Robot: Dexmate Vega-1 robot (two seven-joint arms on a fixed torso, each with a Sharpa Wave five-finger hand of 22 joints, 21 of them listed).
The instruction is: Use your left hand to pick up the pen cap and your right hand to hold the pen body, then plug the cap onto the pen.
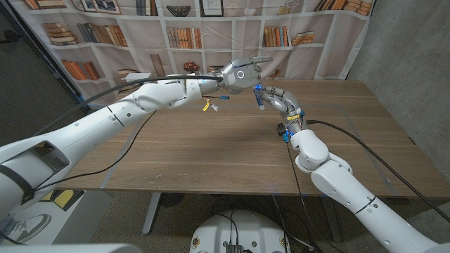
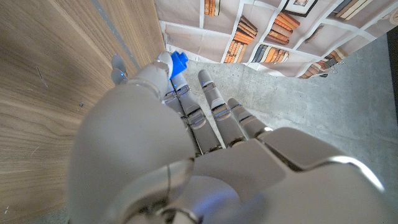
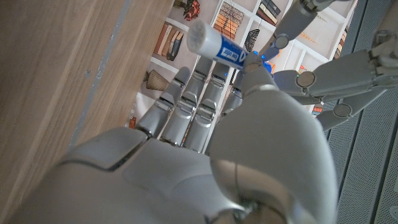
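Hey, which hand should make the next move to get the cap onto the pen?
Left, probably. The left hand pinches the blue pen cap just above the pen body, which the right hand grips, so lowering the cap looks simplest.

We count one pen, one blue cap, two hands, the left and the right, meeting over the far middle of one table, with one bookshelf backdrop beyond.

Both arms reach forward, left robot hand meeting right robot hand midair.
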